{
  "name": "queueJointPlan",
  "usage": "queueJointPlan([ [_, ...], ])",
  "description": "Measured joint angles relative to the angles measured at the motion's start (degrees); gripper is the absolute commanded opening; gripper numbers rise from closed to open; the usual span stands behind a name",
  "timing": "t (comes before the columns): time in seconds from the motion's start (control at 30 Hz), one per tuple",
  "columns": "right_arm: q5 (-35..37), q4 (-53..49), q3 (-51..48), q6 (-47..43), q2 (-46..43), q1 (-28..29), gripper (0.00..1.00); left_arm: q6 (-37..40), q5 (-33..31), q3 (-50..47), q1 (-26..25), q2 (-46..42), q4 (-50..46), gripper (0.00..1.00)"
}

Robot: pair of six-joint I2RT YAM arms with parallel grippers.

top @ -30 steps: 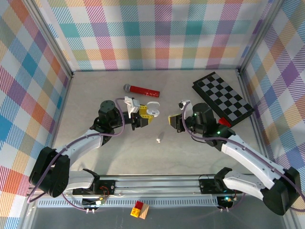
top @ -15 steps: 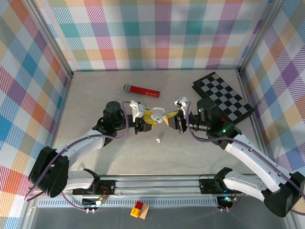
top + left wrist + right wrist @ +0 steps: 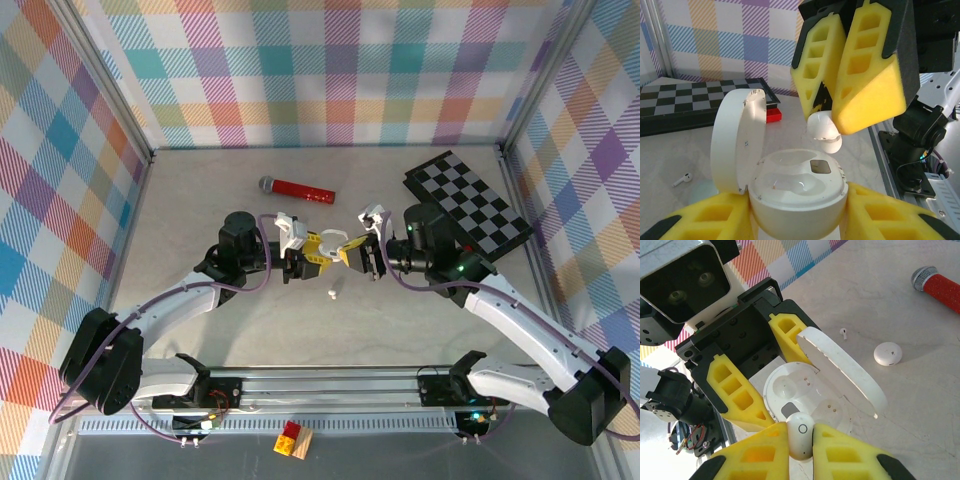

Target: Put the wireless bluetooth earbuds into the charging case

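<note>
Nearest your arm bases, a second earbud lies loose on the counter, just short of where the two grippers meet. It is out of the way of this move.

Above it, your left gripper is clamped on the base of the charging case. It holds the case off the counter with the lid swung open to one side. Your right gripper is pinched tight on a white earbud, which hangs just over the case's rim, not yet in a well.

- Both wells look empty, so take the one directly under the earbud.
- Square the stem to that well first, then come straight down.
- Hold the left arm steady, because any tilt of the case will throw off the line.
- Ease the pads apart only once the earbud sits flush, then lift away on the side opposite the lid.

The open lid is the likeliest thing to catch your right gripper.

Beyond the grippers, a small round white disc lies on the counter. Further back are a red microphone and a checkerboard, with a small red block at its near end. All of them are well apart from the work.
</note>
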Motion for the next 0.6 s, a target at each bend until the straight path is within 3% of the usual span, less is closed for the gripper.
queueJointPlan([
  [0.6, 2.60, 1.68, 0.00, 0.87, 1.40, 0.00, 0.13, 0.42, 0.20, 0.22, 0.00, 0.00, -1.27, 0.40],
])
